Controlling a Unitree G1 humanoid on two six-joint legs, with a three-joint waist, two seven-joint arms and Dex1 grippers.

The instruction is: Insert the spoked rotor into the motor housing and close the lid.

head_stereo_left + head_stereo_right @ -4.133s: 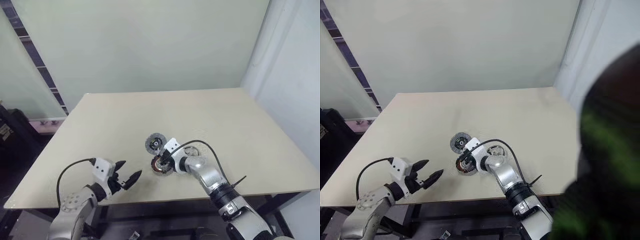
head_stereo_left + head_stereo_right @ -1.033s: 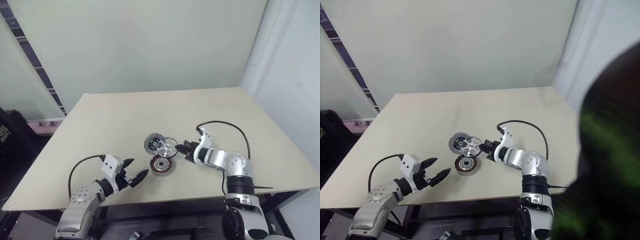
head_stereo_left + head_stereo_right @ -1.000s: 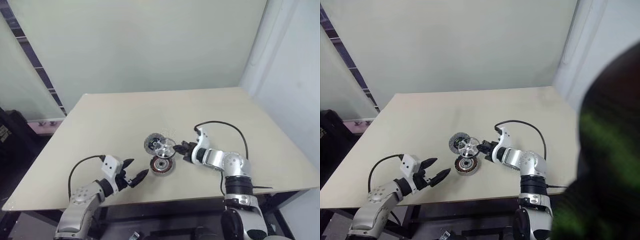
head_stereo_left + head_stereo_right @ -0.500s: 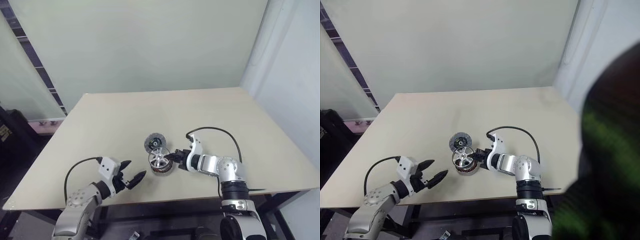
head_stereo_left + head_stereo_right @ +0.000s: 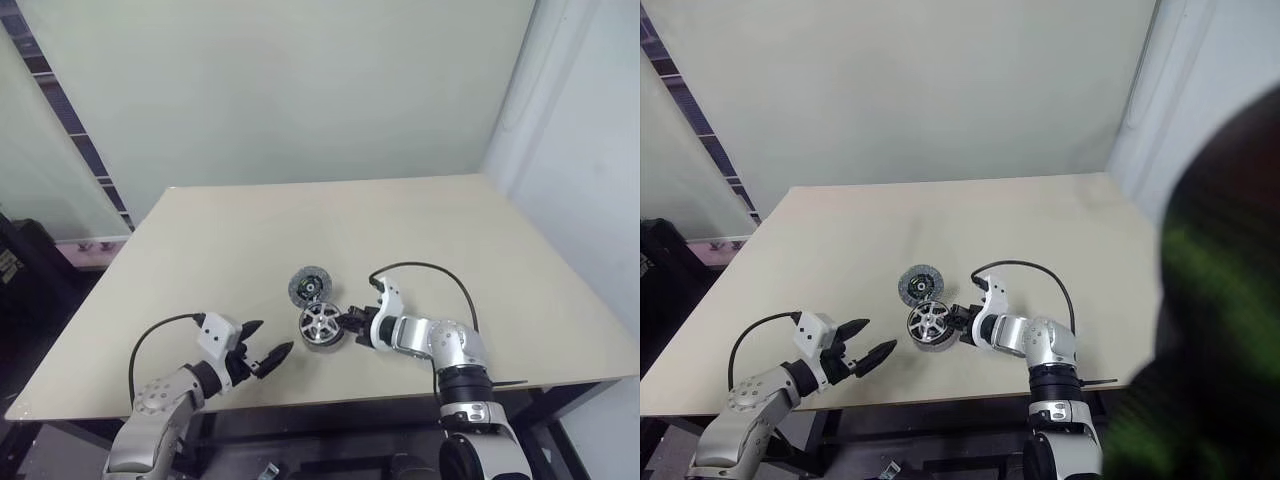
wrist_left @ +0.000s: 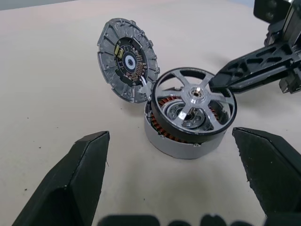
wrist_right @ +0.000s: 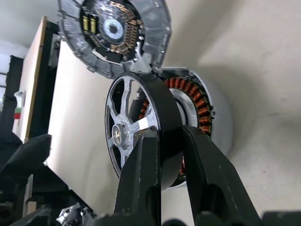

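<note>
rotor [image 6: 194,104] over housing [image 6: 181,141], pinched by right gripper [image 7: 162,155]
right wrist view shows fingers clamping its rim; left gripper [image 5: 266,356] gapes empty beside.

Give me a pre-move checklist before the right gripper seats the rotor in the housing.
1. Right gripper clamped on the spoked rotor rim: ok.
2. Rotor sitting over the motor housing opening: ok.
3. Rotor level with the housing: not ok, it sits tilted, one edge raised.
4. Rotor fully seated: not ok, copper windings show beneath it.
5. Lid out of the rotor's way: cannot tell; it lies against the housing rim.
6. Left gripper open and apart from the parts: ok.
</note>
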